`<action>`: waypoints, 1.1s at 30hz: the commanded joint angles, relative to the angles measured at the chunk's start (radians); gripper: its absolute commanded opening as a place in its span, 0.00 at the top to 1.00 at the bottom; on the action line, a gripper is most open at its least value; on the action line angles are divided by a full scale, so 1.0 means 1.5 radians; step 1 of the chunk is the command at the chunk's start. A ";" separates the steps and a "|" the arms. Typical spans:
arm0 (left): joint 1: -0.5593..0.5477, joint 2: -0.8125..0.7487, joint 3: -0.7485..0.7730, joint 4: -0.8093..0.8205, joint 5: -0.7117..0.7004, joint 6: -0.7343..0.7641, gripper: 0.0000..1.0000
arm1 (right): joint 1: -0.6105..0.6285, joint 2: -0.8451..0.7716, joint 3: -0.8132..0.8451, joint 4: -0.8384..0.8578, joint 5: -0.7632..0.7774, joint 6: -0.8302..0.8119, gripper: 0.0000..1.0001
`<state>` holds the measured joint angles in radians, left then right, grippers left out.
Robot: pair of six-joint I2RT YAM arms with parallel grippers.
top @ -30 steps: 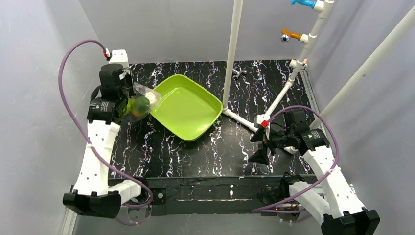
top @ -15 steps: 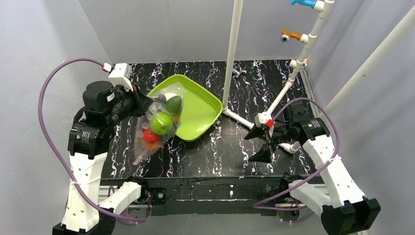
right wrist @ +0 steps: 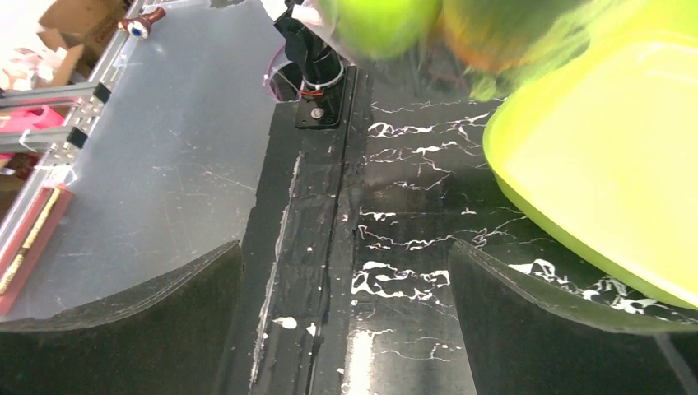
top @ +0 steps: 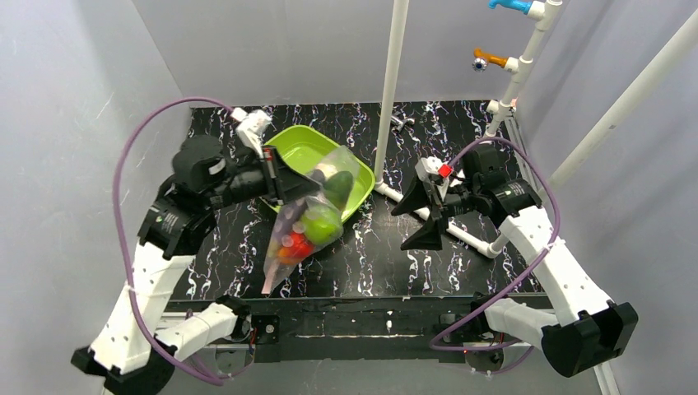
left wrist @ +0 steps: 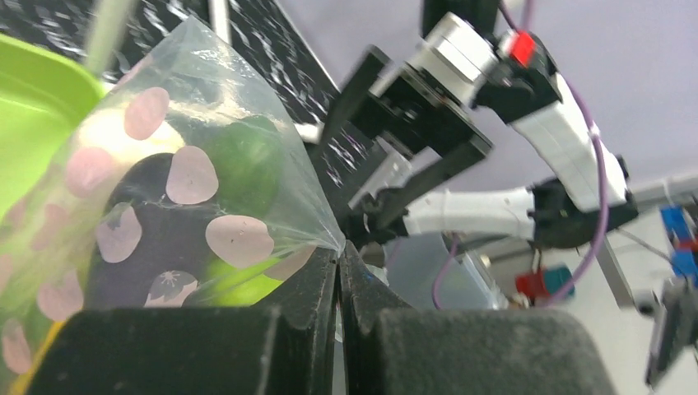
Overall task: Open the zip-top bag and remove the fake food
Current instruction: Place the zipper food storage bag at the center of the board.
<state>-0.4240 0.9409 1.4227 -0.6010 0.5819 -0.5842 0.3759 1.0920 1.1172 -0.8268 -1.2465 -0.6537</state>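
Note:
The zip-top bag (top: pixel 282 251) hangs in the air over the tray's near edge, clear with pale pink spots (left wrist: pixel 197 140). My left gripper (top: pixel 303 184) is shut on the middle of its side (left wrist: pixel 339 251), and the rest droops toward the table's front. The fake food shows through the plastic: a green apple (top: pixel 323 224), a red fruit (top: pixel 298 245) and a dark green piece (top: pixel 336 188). My right gripper (top: pixel 418 219) stands open to the right of the bag, apart from it, with nothing between its fingers (right wrist: pixel 346 313). In the right wrist view the green apple (right wrist: pixel 379 20) and an orange piece (right wrist: pixel 494 33) hang above.
A lime-green square tray (top: pixel 298 148) lies behind the bag, with its rim (right wrist: pixel 609 148) close to my right gripper. A white pipe frame (top: pixel 392 90) rises mid-table, its foot (top: pixel 399 200) running beside my right gripper. Blue and orange pegs (top: pixel 490 58) sit back right.
My left arm has swung the bag from the table's left side over the tray toward the middle, and the bag now hangs down. My right gripper has moved left and away from me, still open.

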 commanded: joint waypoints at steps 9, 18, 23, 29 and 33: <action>-0.295 0.133 -0.007 0.225 -0.069 -0.046 1.00 | -0.004 -0.040 -0.119 0.338 0.110 0.373 0.00; -0.341 0.181 -0.111 0.405 -0.040 -0.129 1.00 | -0.075 -0.082 -0.184 0.450 0.026 0.485 0.00; -0.361 0.192 -0.107 0.431 -0.040 -0.132 1.00 | -0.076 -0.076 -0.177 0.469 -0.017 0.505 0.17; -0.369 0.187 -0.107 0.439 -0.032 -0.143 1.00 | -0.088 -0.091 -0.096 0.274 -0.037 0.356 0.50; -0.372 0.184 -0.112 0.448 -0.024 -0.153 1.00 | -0.103 -0.104 -0.016 0.098 -0.017 0.220 0.64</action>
<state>-0.9737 1.2514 1.2495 -0.0017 0.5262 -0.7975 0.2405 0.9817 0.9451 -0.4252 -1.2373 -0.0956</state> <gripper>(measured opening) 0.007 0.617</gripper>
